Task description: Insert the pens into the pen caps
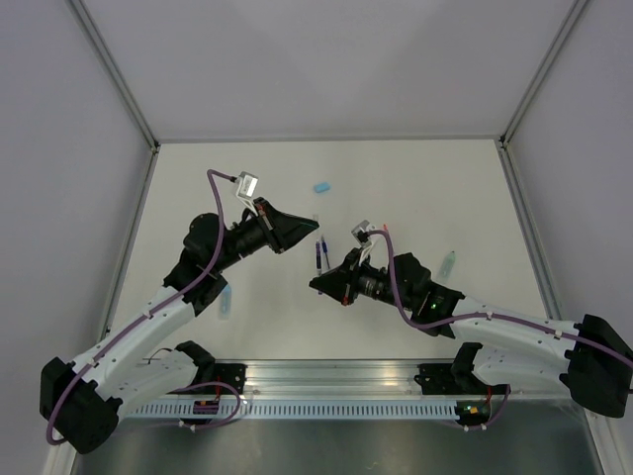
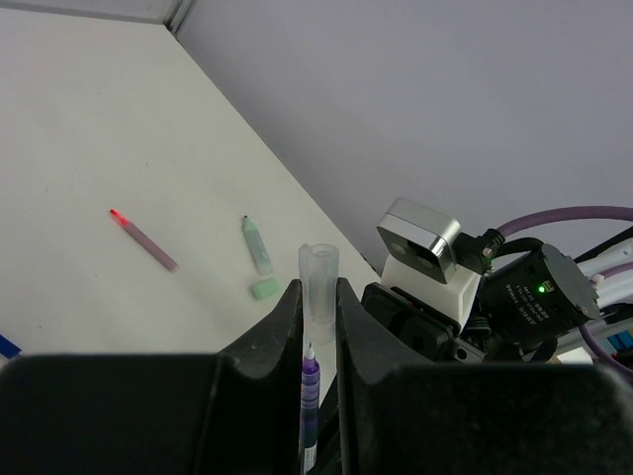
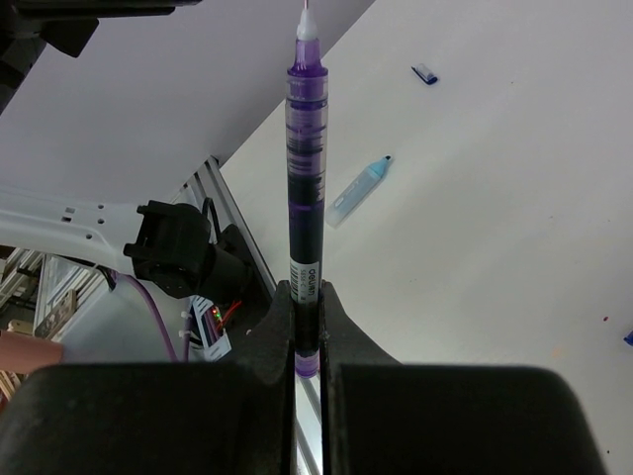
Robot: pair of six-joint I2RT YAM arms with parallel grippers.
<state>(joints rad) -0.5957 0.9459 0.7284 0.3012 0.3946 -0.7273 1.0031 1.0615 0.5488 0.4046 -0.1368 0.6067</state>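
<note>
Left gripper (image 2: 317,297): you have it closed to a narrow gap on a clear stubby plastic pen cap (image 2: 318,265). The cap's rim stands clear beyond the fingertips.
Right gripper (image 3: 305,292): clamped tight on the rear of a slim purple-barrelled pen (image 3: 305,168), white tip pointing away from the fingers.
Position: pen and cap are held above the middle of the table, between your two arms.
Hidden: the cap's lower end sits between the left fingers.
Unclear: in the left wrist view the pen tip shows just below the cap; you cannot tell whether they touch.
Cut off: the black gripper bodies block the lower part of both wrist views; a blue scrap at the left wrist view's left edge cannot be identified.
Loose items: thin pink pen with red tip (image 2: 143,240); pale green marker (image 2: 257,244) with a pale green cap (image 2: 265,289) just beside it; light blue marker (image 3: 361,188); small dark blue cap (image 3: 425,74); light blue cap (image 1: 321,186) at the far middle.
Surface: plain white matt table (image 1: 415,188).
Room: pale grey walls; slotted aluminium rail (image 1: 336,381) along the near edge.
</note>
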